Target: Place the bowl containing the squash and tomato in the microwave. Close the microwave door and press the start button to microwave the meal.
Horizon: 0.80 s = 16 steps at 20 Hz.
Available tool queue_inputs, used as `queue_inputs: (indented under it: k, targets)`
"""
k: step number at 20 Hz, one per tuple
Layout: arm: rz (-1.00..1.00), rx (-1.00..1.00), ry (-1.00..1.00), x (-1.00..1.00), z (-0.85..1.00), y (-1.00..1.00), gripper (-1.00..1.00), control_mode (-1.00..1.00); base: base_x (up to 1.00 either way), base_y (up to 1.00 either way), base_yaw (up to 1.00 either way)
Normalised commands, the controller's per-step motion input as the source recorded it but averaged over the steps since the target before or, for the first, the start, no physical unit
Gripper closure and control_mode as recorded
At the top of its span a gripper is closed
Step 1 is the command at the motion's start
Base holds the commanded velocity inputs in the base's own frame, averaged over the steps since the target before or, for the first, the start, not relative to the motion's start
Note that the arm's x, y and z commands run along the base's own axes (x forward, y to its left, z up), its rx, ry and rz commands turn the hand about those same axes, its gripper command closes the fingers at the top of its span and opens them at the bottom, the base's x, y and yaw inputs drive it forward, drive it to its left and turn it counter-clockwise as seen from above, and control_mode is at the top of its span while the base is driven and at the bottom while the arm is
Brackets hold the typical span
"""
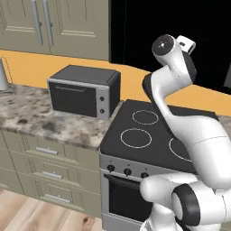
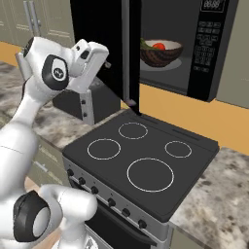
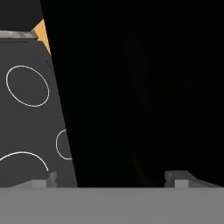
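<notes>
Jaws spread wide, the gripper (image 3: 109, 179) faces the glossy black microwave door (image 2: 104, 53) (flat, grey bar handle); beyond it the bowl (image 2: 160, 52) with tomato (image 2: 159, 46) sits inside the boxy microwave (image 2: 204, 48).

A rendered home kitchen.
Centre frame sits a black glass cooktop (image 2: 143, 153) with knobs over an oven; speckled stone counter (image 1: 40, 118) and pale green drawers at lower left, a toaster oven (image 1: 84, 91) on it, and a microwave (image 2: 187, 44) mounted at upper right.
</notes>
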Motion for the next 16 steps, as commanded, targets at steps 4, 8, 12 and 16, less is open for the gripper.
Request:
queue_inputs:
  k: [4,8,12,16]
  targets:
    - [0.15,0.0,-0.13,0.74,0.0,-0.66,-1.0,-1.0,0.0,0.0,0.0]
    - [0.11,0.0,-0.14,0.86,0.0,-0.59,-1.0,-1.0,0.0,0.0,0.0]
    - [0.09,0.0,-0.12,0.88,0.0,-0.6,-1.0,-1.0,0.0,0.0,0.0]
    - [0.08,0.0,-0.09,0.83,0.0,-0.65,-1.0,-1.0,0.0,0.0,0.0]
